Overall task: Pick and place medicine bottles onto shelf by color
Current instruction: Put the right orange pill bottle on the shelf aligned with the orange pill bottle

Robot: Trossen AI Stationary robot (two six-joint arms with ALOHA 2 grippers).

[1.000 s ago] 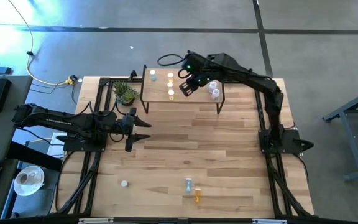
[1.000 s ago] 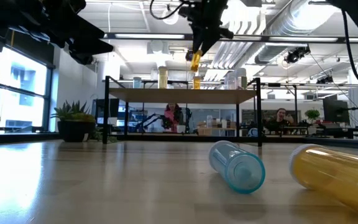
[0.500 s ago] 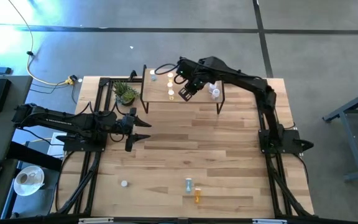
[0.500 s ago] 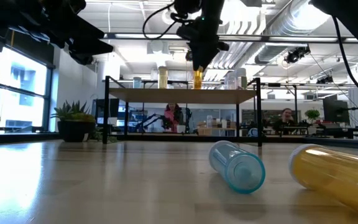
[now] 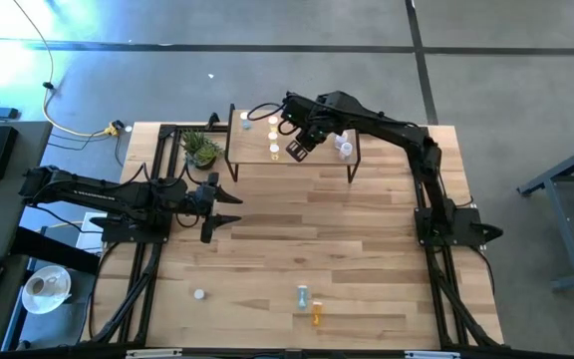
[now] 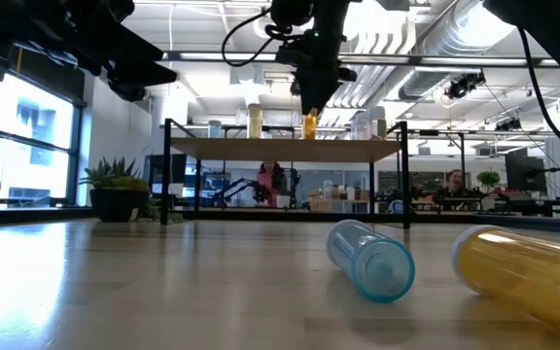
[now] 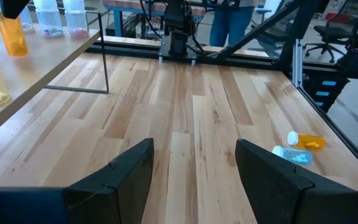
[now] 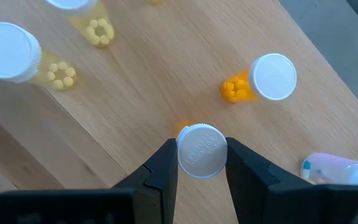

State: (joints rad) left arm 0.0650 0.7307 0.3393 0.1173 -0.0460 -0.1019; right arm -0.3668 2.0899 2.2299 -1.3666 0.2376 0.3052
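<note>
Right wrist view: my right gripper (image 8: 202, 163) has its two fingers pressed against the white cap of an orange bottle (image 8: 201, 151), holding it upright right over the shelf (image 8: 135, 106). There is bare wood all round the bottle. Another orange bottle (image 8: 263, 81) stands apart on one side, two yellow ones (image 8: 17, 55) stand well off on the other, and a pale bottle (image 8: 340, 171) stands near the shelf's edge.

From above, the right gripper (image 5: 300, 142) hangs over the middle of the shelf (image 5: 252, 158), and the plank's front edge lies just beside the fingers. From table height, the orange bottle (image 6: 309, 124) sits at the shelf top (image 6: 280, 146) under the right gripper (image 6: 310, 105); I cannot tell if its base touches.

My left gripper (image 7: 193, 177) waits with its fingers spread wide and nothing between them, over open table (image 7: 191, 112). Far across, a blue bottle (image 7: 293, 155) and an orange one (image 7: 306, 141) lie on their sides, close together near the table's edge.
</note>
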